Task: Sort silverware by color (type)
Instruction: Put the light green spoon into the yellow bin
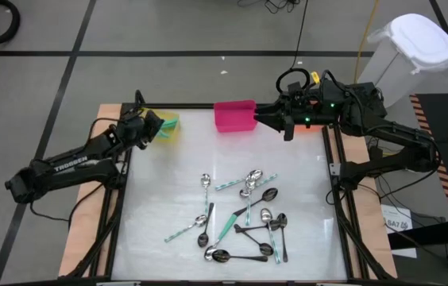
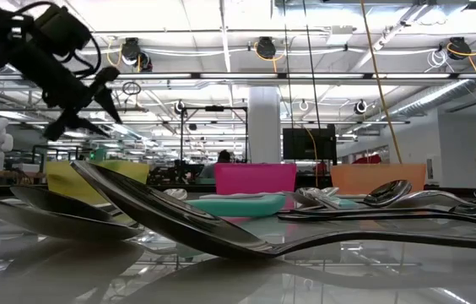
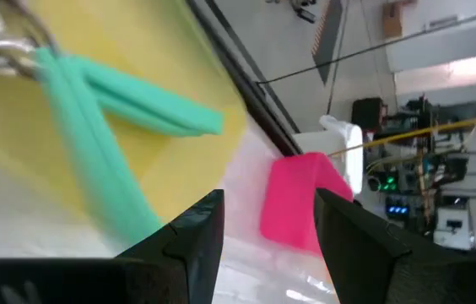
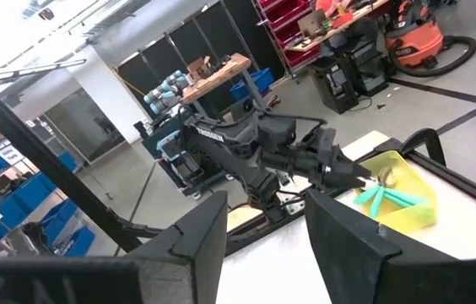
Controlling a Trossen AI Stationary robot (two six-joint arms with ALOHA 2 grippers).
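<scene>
Left claw (image 1: 160,127) spread over teal spoons (image 3: 94,127) (handles crossing) in yellow bin (image 1: 172,132).

This is a big workshop or lab. It has a grey floor (image 1: 168,32), long ceiling lights (image 2: 221,34), a white pillar (image 2: 264,118), blue boxes (image 4: 2,211) and red boxes (image 4: 284,13) on shelves, a wooden workbench (image 4: 217,72), an orange vacuum cleaner (image 4: 428,38) and hanging cables (image 2: 377,93).
</scene>
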